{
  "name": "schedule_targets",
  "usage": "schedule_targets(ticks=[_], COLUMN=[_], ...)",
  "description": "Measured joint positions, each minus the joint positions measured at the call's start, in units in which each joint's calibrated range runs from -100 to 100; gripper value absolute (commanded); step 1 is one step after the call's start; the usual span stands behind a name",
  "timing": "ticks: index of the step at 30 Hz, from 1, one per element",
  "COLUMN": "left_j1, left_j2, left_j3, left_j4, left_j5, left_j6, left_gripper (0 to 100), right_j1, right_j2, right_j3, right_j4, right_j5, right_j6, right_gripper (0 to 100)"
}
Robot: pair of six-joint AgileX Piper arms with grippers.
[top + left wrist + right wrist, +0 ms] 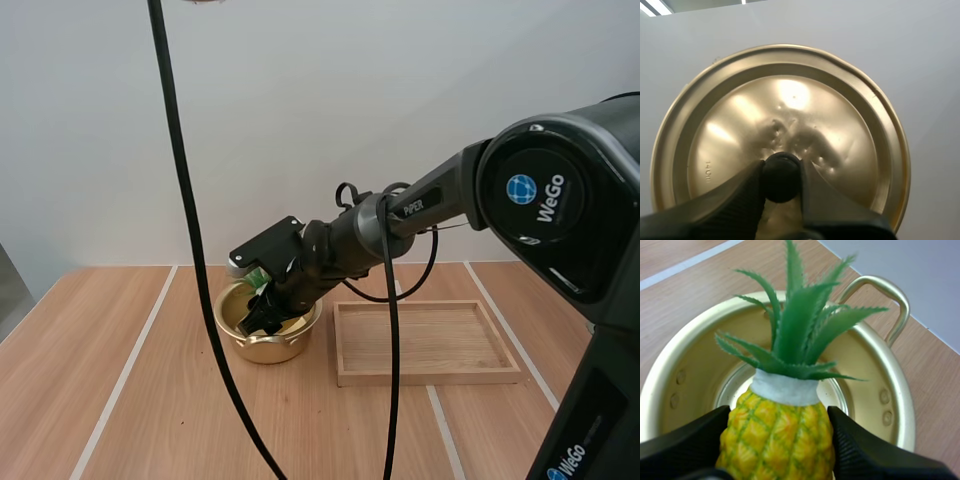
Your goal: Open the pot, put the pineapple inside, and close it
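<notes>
The right gripper (779,432) is clamped on the pineapple (782,405), one black finger on each side of the yellow body, with the green crown pointing away from the wrist. It holds the fruit right over the open mouth of the pot (262,345), which sits on the table (120,400) just left of the wooden tray (425,378). From where I stand the arm reaches in from the right and slants down, so the fruit looks about level with the rim. I can't tell whether its base touches the bottom.

The left gripper (781,175) is pinched on the black knob (781,186) of the lid (790,100), which it holds up and away from the table.

So the pot is open and the fruit is going in. I'd say the trouble from here is the fit. The crown is long and stiff-looking, and if the pineapple is let go standing up or leaning on the wall, the leaves may poke above the rim and the lid will sit crooked. The fingers could also nudge the rim or the loop handle (890,300) on the way out and shove this light pot sideways. That round knob is a small thing to hold a wide lid by, so a tilt could swing it loose.
</notes>
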Motion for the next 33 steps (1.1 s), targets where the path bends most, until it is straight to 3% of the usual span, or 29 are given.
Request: schedule_targets(ticks=[24, 25, 27, 28, 29, 33], left_j1=[0.0, 0.0, 0.0, 0.0, 0.0, 0.0], left_j2=[0.0, 0.0, 0.0, 0.0, 0.0, 0.0], left_j3=[0.0, 0.0, 0.0, 0.0, 0.0, 0.0], left_j4=[0.0, 0.0, 0.0, 0.0, 0.0, 0.0], left_j5=[0.0, 0.0, 0.0, 0.0, 0.0, 0.0], left_j6=[0.0, 0.0, 0.0, 0.0, 0.0, 0.0], left_gripper=[0, 0, 0, 0, 0, 0], right_j1=[0.0, 0.0, 0.0, 0.0, 0.0, 0.0], right_j2=[3.93, 3.93, 3.93, 3.93, 3.93, 3.93], right_j3=[-0.02, -0.02, -0.02, -0.02, -0.02, -0.02], right_j4=[-0.52, -0.52, -0.52, -0.52, -0.52, -0.4], right_j5=[-4.23, -4.23, -4.23, -4.23, -4.41, -5.79], right_j6=[0.0, 0.0, 0.0, 0.0, 0.0, -0.15], right_gripper=[0, 11, 54, 87, 100, 100])
